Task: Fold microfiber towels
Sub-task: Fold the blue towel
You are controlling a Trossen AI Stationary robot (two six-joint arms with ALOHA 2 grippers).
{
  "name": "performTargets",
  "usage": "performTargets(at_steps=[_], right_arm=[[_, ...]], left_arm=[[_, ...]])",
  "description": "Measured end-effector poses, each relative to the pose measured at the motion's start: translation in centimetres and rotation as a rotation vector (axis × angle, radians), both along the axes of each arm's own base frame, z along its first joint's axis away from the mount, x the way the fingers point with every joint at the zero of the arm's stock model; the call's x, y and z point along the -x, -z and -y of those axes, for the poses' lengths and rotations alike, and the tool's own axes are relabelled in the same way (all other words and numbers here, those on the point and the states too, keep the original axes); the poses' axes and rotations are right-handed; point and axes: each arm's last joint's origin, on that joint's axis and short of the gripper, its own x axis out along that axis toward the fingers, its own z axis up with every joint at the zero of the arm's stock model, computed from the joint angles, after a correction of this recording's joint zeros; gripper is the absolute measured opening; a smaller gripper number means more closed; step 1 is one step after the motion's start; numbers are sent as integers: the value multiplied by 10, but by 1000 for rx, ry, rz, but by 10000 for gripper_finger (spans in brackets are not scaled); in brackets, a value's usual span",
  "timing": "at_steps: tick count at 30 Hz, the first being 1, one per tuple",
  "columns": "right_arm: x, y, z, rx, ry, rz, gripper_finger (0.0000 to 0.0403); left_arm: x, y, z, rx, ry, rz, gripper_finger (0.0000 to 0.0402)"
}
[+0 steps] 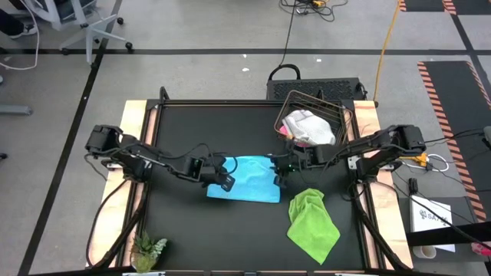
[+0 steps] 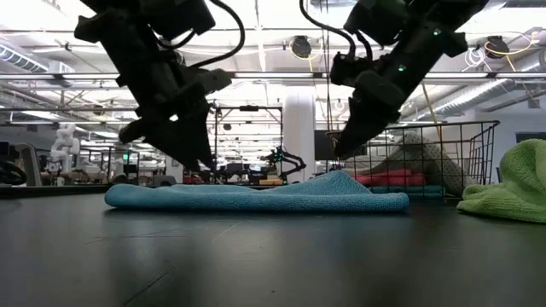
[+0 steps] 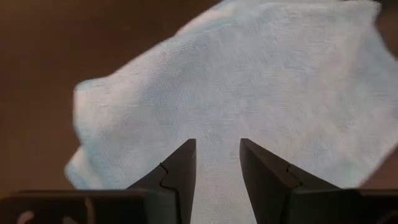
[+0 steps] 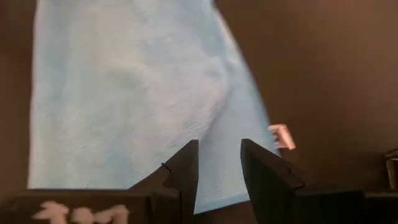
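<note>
- Lying flat at the centre of the high view, the light blue microfiber towel rests on the black worktop, a soft rectangle with its long side running left to right.
- The left gripper sits at the towel's left edge; in the left wrist view its two dark fingers stand apart with a clear gap, the towel's pale nap showing between and beyond them, nothing pinched.
- The right gripper sits at the towel's right edge; its fingers are likewise parted, poised above the cloth near its edge, holding nothing.
- In the low view both grippers hang just above the towel's two ends.
- A lime green microfiber towel lies crumpled at lower right of the high view, apart from the blue one.
- A wire basket at upper right holds a white-grey cloth over a pink one.
</note>
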Motion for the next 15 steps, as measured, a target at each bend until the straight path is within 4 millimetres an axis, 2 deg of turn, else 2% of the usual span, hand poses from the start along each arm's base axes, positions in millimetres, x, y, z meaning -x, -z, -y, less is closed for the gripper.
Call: performTargets(at_steps=[5,11,15], right_arm=[[0,0,6,-48,38,9,93],[0,0,5,-70,36,14,12],[0,2,6,-46,52,16,7]], left_arm=[[-1,0,-5,-1,-7,-1,127],[-1,0,-8,-2,-15,1,127],[-1,0,-8,-4,-13,2,127]])
